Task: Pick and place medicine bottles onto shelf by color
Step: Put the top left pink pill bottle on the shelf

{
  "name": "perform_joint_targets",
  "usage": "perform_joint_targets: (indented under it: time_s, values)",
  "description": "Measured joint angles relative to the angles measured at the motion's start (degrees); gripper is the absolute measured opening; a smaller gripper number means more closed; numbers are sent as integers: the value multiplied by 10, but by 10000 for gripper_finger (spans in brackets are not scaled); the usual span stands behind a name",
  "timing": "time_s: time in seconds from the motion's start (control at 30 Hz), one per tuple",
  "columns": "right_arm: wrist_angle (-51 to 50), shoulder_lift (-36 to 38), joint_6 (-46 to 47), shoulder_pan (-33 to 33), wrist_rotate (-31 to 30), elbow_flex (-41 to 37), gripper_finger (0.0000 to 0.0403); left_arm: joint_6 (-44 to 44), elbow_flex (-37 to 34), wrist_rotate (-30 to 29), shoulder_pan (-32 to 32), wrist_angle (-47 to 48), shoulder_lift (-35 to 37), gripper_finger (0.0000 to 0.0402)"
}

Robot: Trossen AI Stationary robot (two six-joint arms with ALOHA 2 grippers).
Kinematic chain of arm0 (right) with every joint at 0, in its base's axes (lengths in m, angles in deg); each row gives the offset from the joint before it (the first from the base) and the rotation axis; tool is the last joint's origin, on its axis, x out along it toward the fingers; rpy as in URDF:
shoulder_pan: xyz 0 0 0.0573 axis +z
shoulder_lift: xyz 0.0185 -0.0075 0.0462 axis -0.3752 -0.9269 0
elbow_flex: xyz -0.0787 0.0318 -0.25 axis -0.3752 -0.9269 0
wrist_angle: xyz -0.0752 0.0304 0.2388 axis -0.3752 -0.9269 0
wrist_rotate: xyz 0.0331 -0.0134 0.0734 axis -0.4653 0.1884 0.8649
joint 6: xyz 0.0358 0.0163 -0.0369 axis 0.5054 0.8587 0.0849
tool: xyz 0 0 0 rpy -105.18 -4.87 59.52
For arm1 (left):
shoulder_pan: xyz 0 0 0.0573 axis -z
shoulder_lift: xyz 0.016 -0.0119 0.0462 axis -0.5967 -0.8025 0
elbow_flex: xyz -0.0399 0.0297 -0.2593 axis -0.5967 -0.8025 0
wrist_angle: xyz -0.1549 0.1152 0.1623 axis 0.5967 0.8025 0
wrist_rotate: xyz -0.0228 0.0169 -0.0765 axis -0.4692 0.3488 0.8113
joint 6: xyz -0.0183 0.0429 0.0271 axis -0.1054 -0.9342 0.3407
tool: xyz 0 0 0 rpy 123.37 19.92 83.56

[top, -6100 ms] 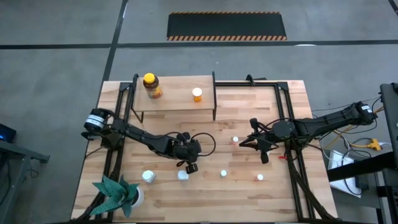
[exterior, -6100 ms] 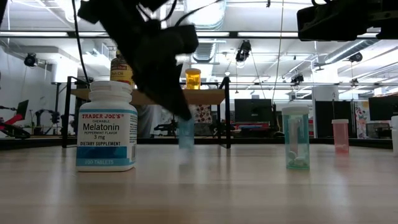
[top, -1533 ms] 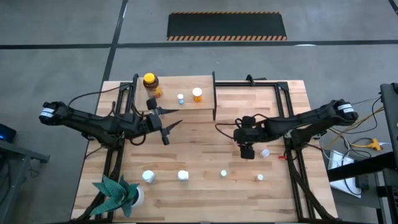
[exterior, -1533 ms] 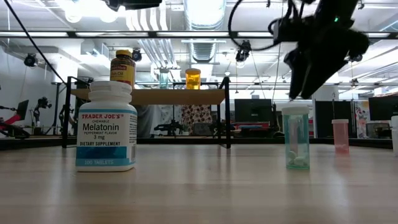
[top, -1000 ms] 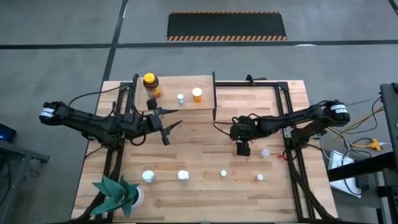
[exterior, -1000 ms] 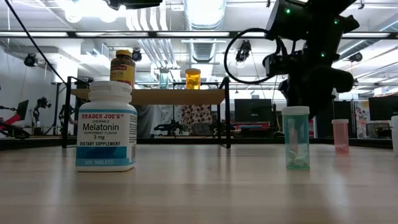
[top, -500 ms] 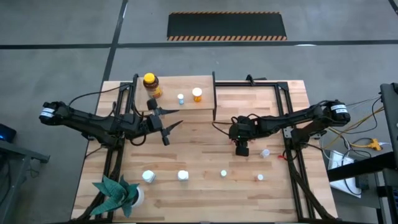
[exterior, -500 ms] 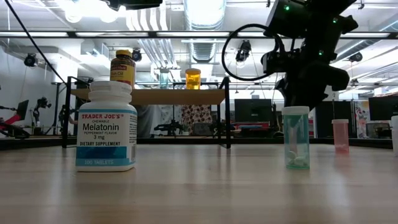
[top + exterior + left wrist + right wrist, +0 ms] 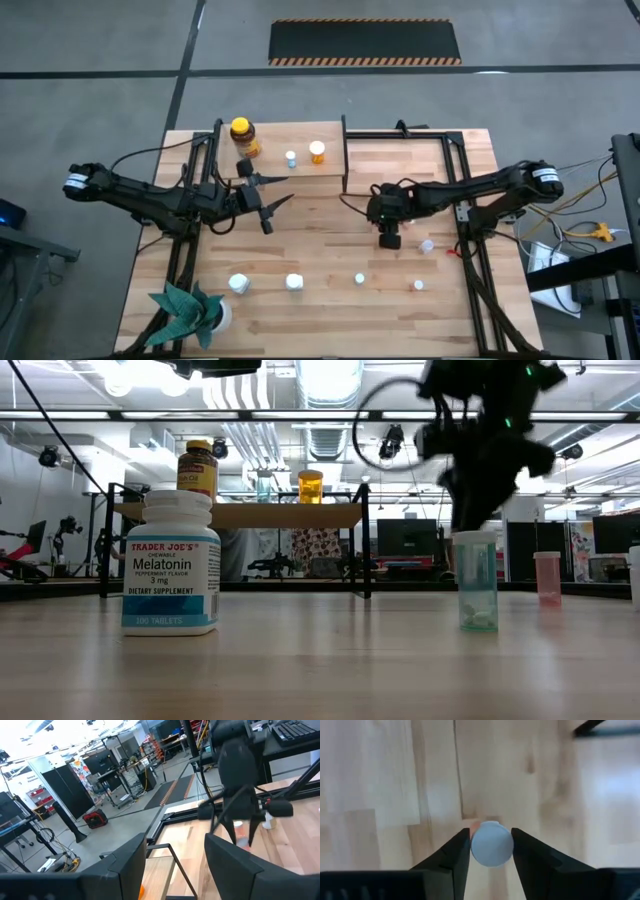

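With three bottles on the shelf point(image 9: 281, 165) at upper centre and several left on the bench point(image 9: 330, 300), my right hand point(image 9: 491, 851) points straight down at centre right, fingers part open around a pale-capped bottle point(image 9: 491, 844), while my left hand point(image 9: 268, 205) waits open at centre left.

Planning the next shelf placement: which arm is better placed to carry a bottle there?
Right: its tool brackets a white-capped bottle. The left tool hangs open and empty before the shelf.
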Motion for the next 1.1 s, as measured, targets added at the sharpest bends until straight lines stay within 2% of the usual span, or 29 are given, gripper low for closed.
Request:
perform_joint_targets:
  time_s: [0.2,0.43,0.57,0.7,0.97,1.1]
  values:
    - [-125,0,-58,-23,-76,161,119,0,0,0,0,-3,0,185]
    - [-166,0,-136,-110,-77,333,105,0,-2,0,0,-3,0,185]
    - [-154,-11,-176,-171,-32,402,107,0,-3,-1,0,-4,0,185]
    - [-152,-58,-201,-225,22,471,106,-19,-3,-5,0,-5,0,185]
    - [-166,-215,-269,-306,92,632,106,-68,-3,-8,0,-32,0,185]
    - [-186,-294,-293,-340,118,718,106,-83,-3,-32,0,-33,1,185]
